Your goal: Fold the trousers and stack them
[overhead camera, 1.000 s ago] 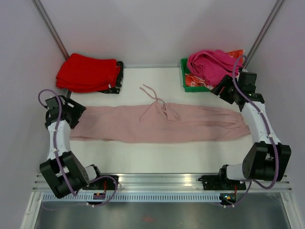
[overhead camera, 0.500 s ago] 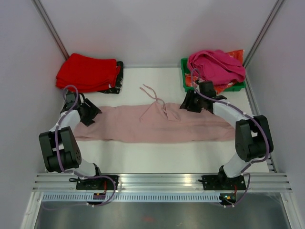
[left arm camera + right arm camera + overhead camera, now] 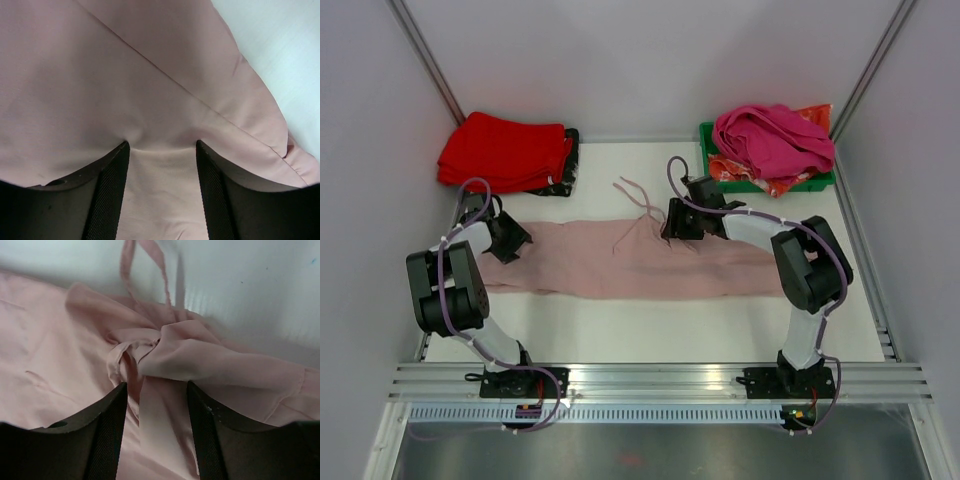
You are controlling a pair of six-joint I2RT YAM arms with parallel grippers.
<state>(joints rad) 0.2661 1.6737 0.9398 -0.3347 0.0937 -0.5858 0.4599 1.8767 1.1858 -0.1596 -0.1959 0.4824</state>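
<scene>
The trousers [image 3: 620, 262] lie lengthwise left-to-right, cloth between each parted pincer, left [image 3: 161, 150] and right [image 3: 157, 390].

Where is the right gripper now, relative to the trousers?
In the top view, the right gripper is at the middle of the trousers, on their far edge beside the drawstring cords.

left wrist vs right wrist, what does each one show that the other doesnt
Only the left wrist view shows a flat leg panel of the trousers with a straight seam, the left gripper pressing a pucker. Only the right wrist view shows the bunched waist and drawstring cords ahead of the right gripper. Both show open fingers, pink fabric and the white table.
</scene>
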